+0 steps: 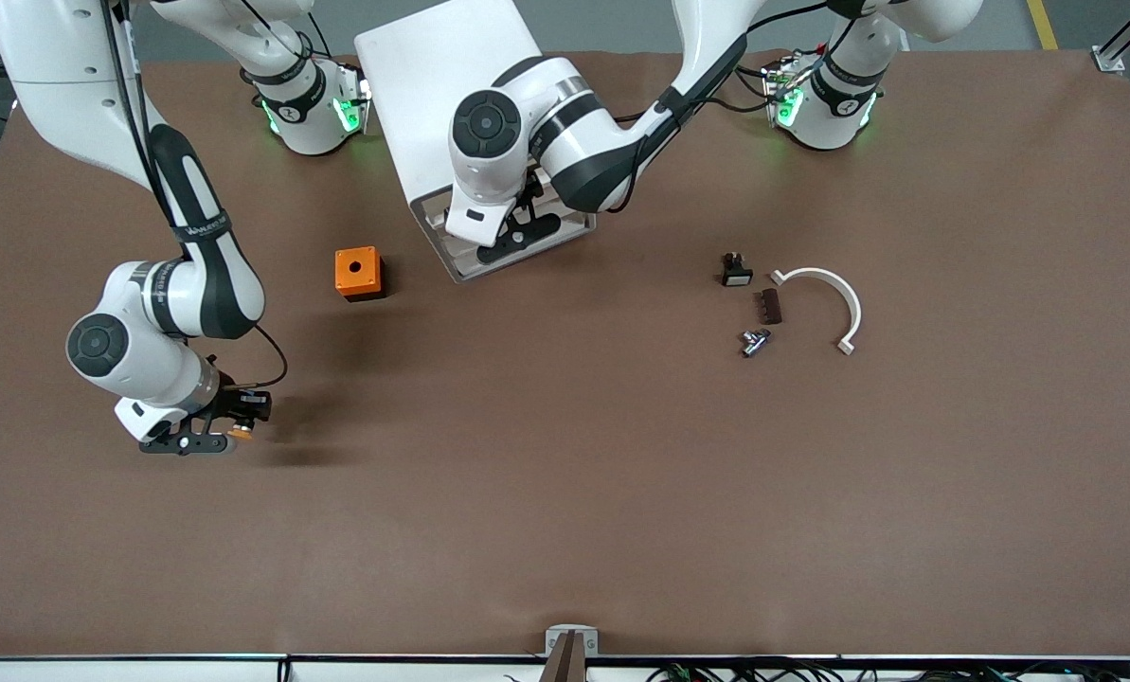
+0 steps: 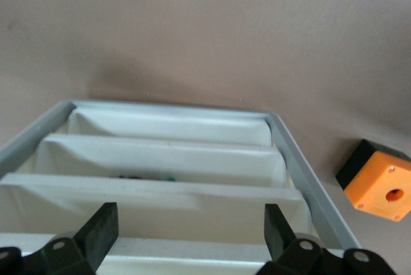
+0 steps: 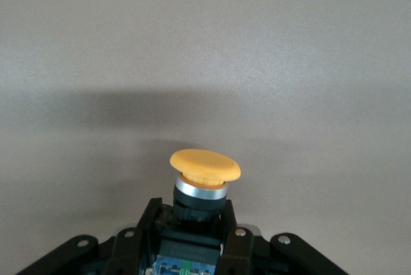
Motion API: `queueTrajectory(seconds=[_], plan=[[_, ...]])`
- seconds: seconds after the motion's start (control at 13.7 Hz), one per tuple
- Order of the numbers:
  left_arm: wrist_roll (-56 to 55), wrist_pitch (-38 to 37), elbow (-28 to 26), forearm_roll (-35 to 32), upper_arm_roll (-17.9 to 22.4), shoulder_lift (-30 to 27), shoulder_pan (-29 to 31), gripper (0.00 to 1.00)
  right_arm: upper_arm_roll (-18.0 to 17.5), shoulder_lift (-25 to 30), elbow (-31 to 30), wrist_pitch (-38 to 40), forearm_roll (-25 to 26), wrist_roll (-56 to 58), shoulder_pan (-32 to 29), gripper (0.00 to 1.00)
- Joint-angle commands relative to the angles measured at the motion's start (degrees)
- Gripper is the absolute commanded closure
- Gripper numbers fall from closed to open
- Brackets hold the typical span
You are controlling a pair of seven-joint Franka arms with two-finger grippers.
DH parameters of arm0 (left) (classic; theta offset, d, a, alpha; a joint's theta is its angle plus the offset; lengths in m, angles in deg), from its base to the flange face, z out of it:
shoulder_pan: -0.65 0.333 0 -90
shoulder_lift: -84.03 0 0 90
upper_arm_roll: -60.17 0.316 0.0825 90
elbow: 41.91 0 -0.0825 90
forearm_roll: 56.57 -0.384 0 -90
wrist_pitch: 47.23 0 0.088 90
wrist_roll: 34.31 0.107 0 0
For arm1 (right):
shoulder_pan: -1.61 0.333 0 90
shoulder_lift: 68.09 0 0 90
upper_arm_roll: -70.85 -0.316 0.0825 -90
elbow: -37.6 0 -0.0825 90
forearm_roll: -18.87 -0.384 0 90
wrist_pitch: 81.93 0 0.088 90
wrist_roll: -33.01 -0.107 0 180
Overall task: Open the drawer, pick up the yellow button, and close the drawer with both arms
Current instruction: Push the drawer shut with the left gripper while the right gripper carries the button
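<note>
- The button [image 3: 204, 185] sits clenched between the fingers of the right gripper [image 1: 212, 436]; its orange cap [image 1: 239, 435] sticks out past the fingertips, and the black body with a bluish end is down between them.
- That gripper hangs over bare table [image 1: 565, 530] toward the right arm's end, nearer the front-camera edge than the orange cube [image 1: 358, 273]; a shadow lies on the cloth under it.
- The left gripper [image 1: 519, 235] is at the front of the white cabinet [image 1: 451, 104], its fingers [image 2: 103, 231] spread wide apart and holding nothing, one to each side of a drawer front.
- The drawer [image 2: 168, 157] and the others like it show in the left wrist view as stepped white fronts inside a grey frame. Small dark bits lie in one tray, too small to name.
- The cabinet stands by the edge where the arm bases are, about midway along it and turned at a slant.
- The orange cube with a black hole stands beside the cabinet, toward the right arm's end.
- Toward the left arm's end lie a small black part with a white face [image 1: 736, 272], a brown block [image 1: 770, 306], a metal piece [image 1: 755, 342] and a white curved bracket [image 1: 834, 301], all near one another and well apart from both grippers.
- The broad strip of table along the front-camera edge is bare brown cloth.
- Only the right wrist view shows the silver ring under the button's cap; the left wrist view shows the drawer fronts, which the left arm partly covers in the front view.
</note>
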Motion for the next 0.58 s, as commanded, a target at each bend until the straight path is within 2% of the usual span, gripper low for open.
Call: queueTrajectory(seconds=[0.0,0.22,0.51], plan=[[0.1,0.3,0.1,6.1,-0.2,0.4,0.1,0.01,-0.9,-1.2,-0.3,-2.1,0.6,1.3,-1.1,0.96],[0.2,0.3,0.1,6.7,-0.2,0.4,0.8,0.01,-1.0,-3.5,-0.3,-5.8,0.6,5.4,-3.4,0.96],[-0.1,0.3,0.1,6.1,0.1,0.0,3.8,0.01,-1.0,-4.6,-0.3,-7.1,0.5,5.9,-3.6,0.95]])
